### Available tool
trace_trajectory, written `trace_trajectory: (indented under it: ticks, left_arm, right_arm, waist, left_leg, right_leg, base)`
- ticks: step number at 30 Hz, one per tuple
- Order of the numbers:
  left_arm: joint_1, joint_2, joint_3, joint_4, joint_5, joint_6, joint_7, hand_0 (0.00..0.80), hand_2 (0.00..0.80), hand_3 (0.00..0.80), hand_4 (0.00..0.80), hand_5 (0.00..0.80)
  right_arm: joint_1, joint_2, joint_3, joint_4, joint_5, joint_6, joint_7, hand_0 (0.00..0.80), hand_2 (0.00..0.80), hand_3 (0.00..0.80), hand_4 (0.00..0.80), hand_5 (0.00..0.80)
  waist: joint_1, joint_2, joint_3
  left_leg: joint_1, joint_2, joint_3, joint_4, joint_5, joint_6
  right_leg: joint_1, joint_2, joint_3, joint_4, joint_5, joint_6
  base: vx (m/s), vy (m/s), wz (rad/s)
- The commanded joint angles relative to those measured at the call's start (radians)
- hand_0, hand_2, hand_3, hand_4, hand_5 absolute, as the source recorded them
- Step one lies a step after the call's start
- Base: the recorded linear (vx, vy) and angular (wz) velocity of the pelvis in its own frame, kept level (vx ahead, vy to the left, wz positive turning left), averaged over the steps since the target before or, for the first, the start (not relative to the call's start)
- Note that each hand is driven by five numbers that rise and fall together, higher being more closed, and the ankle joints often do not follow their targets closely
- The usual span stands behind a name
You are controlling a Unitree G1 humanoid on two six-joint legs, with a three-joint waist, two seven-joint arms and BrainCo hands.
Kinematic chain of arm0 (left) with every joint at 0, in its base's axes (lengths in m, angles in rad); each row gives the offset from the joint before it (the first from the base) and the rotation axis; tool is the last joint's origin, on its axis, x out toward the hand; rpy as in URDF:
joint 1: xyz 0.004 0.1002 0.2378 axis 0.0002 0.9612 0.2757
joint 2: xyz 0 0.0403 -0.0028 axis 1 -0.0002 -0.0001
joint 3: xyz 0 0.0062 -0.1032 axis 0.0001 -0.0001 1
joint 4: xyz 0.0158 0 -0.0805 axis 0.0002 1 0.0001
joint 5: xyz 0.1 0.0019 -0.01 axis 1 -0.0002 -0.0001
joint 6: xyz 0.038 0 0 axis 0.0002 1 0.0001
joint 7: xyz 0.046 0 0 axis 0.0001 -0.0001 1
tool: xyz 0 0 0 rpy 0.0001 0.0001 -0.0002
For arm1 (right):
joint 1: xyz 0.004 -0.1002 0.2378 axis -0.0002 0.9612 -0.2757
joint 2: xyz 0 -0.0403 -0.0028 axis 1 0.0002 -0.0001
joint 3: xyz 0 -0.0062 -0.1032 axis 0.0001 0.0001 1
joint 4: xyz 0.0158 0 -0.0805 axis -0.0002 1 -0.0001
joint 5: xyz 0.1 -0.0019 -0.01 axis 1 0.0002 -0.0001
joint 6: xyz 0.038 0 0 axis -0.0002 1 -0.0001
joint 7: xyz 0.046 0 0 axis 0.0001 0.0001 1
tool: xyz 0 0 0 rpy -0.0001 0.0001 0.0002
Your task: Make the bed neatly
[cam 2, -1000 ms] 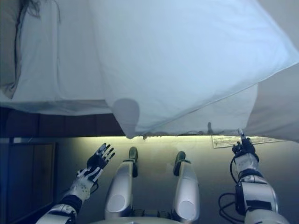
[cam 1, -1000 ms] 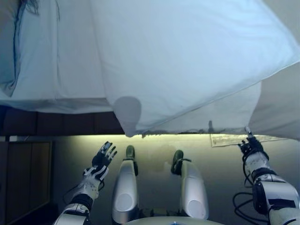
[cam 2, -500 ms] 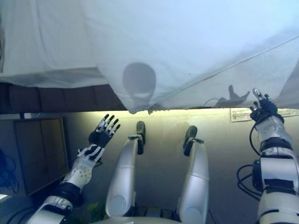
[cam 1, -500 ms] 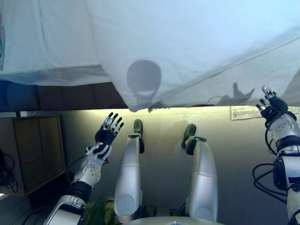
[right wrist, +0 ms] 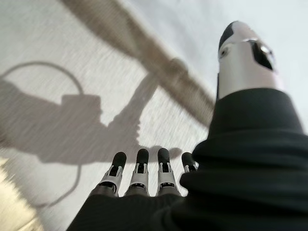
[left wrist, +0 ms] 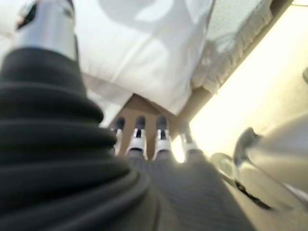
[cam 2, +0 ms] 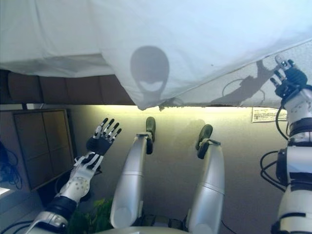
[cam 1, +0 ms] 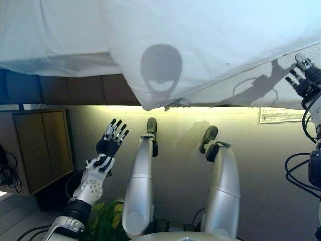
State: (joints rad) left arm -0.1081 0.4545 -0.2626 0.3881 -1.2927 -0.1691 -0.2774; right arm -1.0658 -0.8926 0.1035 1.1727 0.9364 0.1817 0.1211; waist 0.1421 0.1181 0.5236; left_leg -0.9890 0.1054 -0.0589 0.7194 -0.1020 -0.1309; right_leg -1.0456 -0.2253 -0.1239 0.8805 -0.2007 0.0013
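A white duvet is seen spread over the bed, one corner hanging past the edge. The right hand is held up at the draped side, its fingers straight and spread just before the cloth. The left hand is held below the bed edge, well apart from the duvet, fingers straight, nothing grasped.

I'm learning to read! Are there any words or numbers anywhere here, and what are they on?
Paper label on the floor under the edge of the bed: it has print, but it is too small and blurred to read.
White duvet: no words or numbers show.
Wooden cabinet: no words or numbers show.
Left hand and right hand: no words show on either.
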Motion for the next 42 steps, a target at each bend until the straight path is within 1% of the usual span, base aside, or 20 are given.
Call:
trace_trajectory:
  ticks: [1, 4, 7, 11, 15, 17, 19, 20, 21, 22, 26, 31, 37, 39, 41, 42]
  left_arm:
    - [0.075, 0.026, 0.006, -0.082, -0.024, -0.050, -0.021, 0.000, 0.000, 0.000, 0.000, 0.000]
    - [0.090, 0.025, 0.015, -0.093, -0.021, -0.065, -0.023, 0.000, 0.000, 0.000, 0.000, 0.000]
    - [0.100, 0.032, 0.031, -0.110, -0.029, -0.070, -0.012, 0.000, 0.000, 0.000, 0.000, 0.000]
    - [0.112, 0.036, 0.048, -0.124, -0.036, -0.079, -0.011, 0.000, 0.000, 0.000, 0.000, 0.000]
    - [0.126, 0.035, 0.056, -0.146, -0.037, -0.079, -0.011, 0.000, 0.000, 0.000, 0.000, 0.000]
    - [0.126, 0.034, 0.057, -0.146, -0.036, -0.079, -0.011, 0.000, 0.000, 0.000, 0.000, 0.000]
    - [0.152, 0.040, 0.067, -0.152, -0.031, -0.062, -0.031, 0.000, 0.000, 0.000, 0.000, 0.000]
    - [0.161, 0.040, 0.071, -0.154, -0.027, -0.058, -0.036, 0.000, 0.000, 0.000, 0.000, 0.000]
    - [0.164, 0.041, 0.072, -0.154, -0.028, -0.057, -0.037, 0.000, 0.000, 0.000, 0.000, 0.000]
    - [0.173, 0.043, 0.075, -0.157, -0.032, -0.050, -0.040, 0.000, 0.000, 0.000, 0.000, 0.000]
    - [0.186, 0.041, 0.079, -0.151, -0.034, -0.029, -0.056, 0.000, 0.000, 0.000, 0.000, 0.000]
    - [0.205, 0.037, 0.071, -0.142, -0.040, -0.021, -0.085, 0.000, 0.000, 0.000, 0.000, 0.000]
    - [0.218, 0.042, 0.058, -0.134, -0.039, -0.015, -0.108, 0.000, 0.000, 0.000, 0.000, 0.000]
    - [0.218, 0.036, 0.054, -0.128, -0.032, -0.009, -0.114, 0.000, 0.000, 0.000, 0.000, 0.000]
    - [0.218, 0.037, 0.053, -0.129, -0.032, -0.009, -0.113, 0.000, 0.000, 0.000, 0.000, 0.000]
    - [0.213, 0.036, 0.054, -0.130, -0.026, 0.001, -0.108, 0.000, 0.000, 0.000, 0.000, 0.000]
  right_arm:
    - [-0.033, -0.083, 0.069, -0.074, 0.025, -0.007, -0.002, 0.000, 0.000, 0.000, 0.000, 0.000]
    - [-0.081, -0.085, 0.095, -0.070, 0.047, -0.006, 0.000, 0.000, 0.000, 0.000, 0.000, 0.000]
    - [-0.129, -0.081, 0.116, -0.071, 0.044, 0.002, -0.023, 0.000, 0.000, 0.000, 0.000, 0.000]
    - [-0.188, -0.085, 0.145, -0.074, 0.059, -0.009, -0.045, 0.000, 0.000, 0.000, 0.000, 0.000]
    - [-0.216, -0.082, 0.169, -0.111, 0.080, -0.039, -0.066, 0.000, 0.000, 0.000, 0.000, 0.000]
    - [-0.217, -0.082, 0.170, -0.111, 0.080, -0.039, -0.067, 0.000, 0.000, 0.000, 0.000, 0.000]
    - [-0.206, -0.070, 0.166, -0.189, 0.085, -0.090, -0.092, 0.000, 0.000, 0.000, 0.000, 0.000]
    - [-0.205, -0.069, 0.166, -0.212, 0.074, -0.107, -0.103, 0.464, 0.464, 0.464, 0.464, 0.464]
    - [-0.200, -0.068, 0.163, -0.220, 0.073, -0.108, -0.109, 0.464, 0.464, 0.464, 0.464, 0.464]
    - [-0.189, -0.068, 0.154, -0.225, 0.053, -0.128, -0.109, 0.800, 0.800, 0.800, 0.800, 0.800]
    - [-0.182, -0.082, 0.143, -0.218, 0.012, -0.129, -0.131, 0.800, 0.800, 0.800, 0.800, 0.800]
    - [-0.180, -0.109, 0.153, -0.184, -0.018, -0.107, -0.136, 0.800, 0.800, 0.800, 0.800, 0.800]
    - [-0.150, -0.125, 0.142, -0.171, -0.027, -0.091, -0.116, 0.800, 0.800, 0.800, 0.800, 0.800]
    - [-0.143, -0.129, 0.142, -0.159, -0.043, -0.075, -0.111, 0.800, 0.800, 0.800, 0.800, 0.800]
    - [-0.141, -0.129, 0.141, -0.159, -0.044, -0.074, -0.110, 0.800, 0.800, 0.800, 0.800, 0.800]
    - [-0.129, -0.134, 0.139, -0.148, -0.055, -0.055, -0.094, 0.800, 0.800, 0.800, 0.800, 0.800]
  waist:
    - [0.001, 0.025, -0.004]
    - [0.013, 0.025, -0.004]
    - [0.023, 0.028, -0.004]
    - [0.033, 0.034, -0.004]
    - [0.037, 0.040, -0.004]
    - [0.036, 0.040, -0.004]
    - [0.040, 0.037, -0.004]
    - [0.041, 0.036, -0.004]
    - [0.040, 0.036, -0.004]
    - [0.039, 0.036, -0.004]
    - [0.039, 0.042, -0.004]
    - [0.037, 0.048, -0.004]
    - [0.036, 0.040, -0.004]
    - [0.034, 0.037, -0.004]
    - [0.034, 0.037, -0.004]
    - [0.031, 0.032, -0.004]
  left_leg:
    - [-0.015, -0.006, -0.027, -0.044, 0.054, 0.070]
    - [-0.038, -0.008, -0.033, -0.046, 0.067, 0.067]
    - [-0.058, -0.012, -0.038, -0.050, 0.076, 0.065]
    - [-0.086, -0.021, -0.047, -0.046, 0.082, 0.065]
    - [-0.112, -0.027, -0.051, -0.035, 0.086, 0.065]
    - [-0.113, -0.027, -0.051, -0.035, 0.086, 0.065]
    - [-0.111, -0.027, -0.054, -0.037, 0.085, 0.064]
    - [-0.107, -0.025, -0.053, -0.039, 0.085, 0.063]
    - [-0.104, -0.025, -0.053, -0.040, 0.084, 0.063]
    - [-0.094, -0.022, -0.051, -0.044, 0.085, 0.062]
    - [-0.070, -0.016, -0.042, -0.044, 0.082, 0.061]
    - [-0.033, -0.009, -0.029, -0.056, 0.076, 0.060]
    - [0.020, -0.004, -0.019, -0.089, 0.072, 0.061]
    - [0.050, -0.001, -0.010, -0.104, 0.069, 0.064]
    - [0.052, 0.000, -0.010, -0.106, 0.070, 0.064]
    - [0.074, 0.000, -0.004, -0.114, 0.068, 0.065]
  right_leg:
    - [-0.007, 0.005, 0.046, -0.021, 0.072, 0.032]
    - [-0.028, 0.005, 0.039, -0.009, 0.070, 0.029]
    - [-0.051, 0.004, 0.038, 0.002, 0.069, 0.027]
    - [-0.085, 0.004, 0.040, 0.023, 0.064, 0.022]
    - [-0.115, 0.003, 0.043, 0.048, 0.057, 0.018]
    - [-0.116, 0.003, 0.043, 0.048, 0.056, 0.018]
    - [-0.112, 0.000, 0.039, 0.047, 0.052, 0.017]
    - [-0.107, -0.001, 0.036, 0.047, 0.050, 0.017]
    - [-0.104, -0.002, 0.035, 0.046, 0.049, 0.017]
    - [-0.093, -0.002, 0.033, 0.044, 0.048, 0.018]
    - [-0.069, -0.007, 0.033, 0.043, 0.045, 0.020]
    - [-0.037, -0.011, 0.034, 0.021, 0.050, 0.019]
    - [0.020, -0.014, 0.022, -0.036, 0.067, 0.024]
    - [0.051, -0.018, 0.019, -0.062, 0.074, 0.027]
    - [0.053, -0.018, 0.019, -0.064, 0.075, 0.027]
    - [0.080, -0.021, 0.016, -0.086, 0.081, 0.032]
  base:
    - [0.040, -0.030, 0.15]
    - [0.036, -0.022, 0.18]
    - [0.022, -0.005, 0.12]
    - [0.004, 0.003, 0.01]
    - [0.006, 0.013, 0.07]
    - [0.001, 0.003, 0.02]
    - [0.000, 0.000, 0.00]
    - [0.000, 0.000, 0.00]
    - [0.000, 0.000, 0.00]
    - [0.000, 0.000, 0.00]
    - [0.031, 0.039, 0.01]
    - [0.018, 0.055, 0.01]
    - [0.004, 0.043, 0.03]
    - [-0.007, 0.073, 0.00]
    - [-0.009, 0.047, -0.03]
    - [-0.013, 0.095, -0.03]
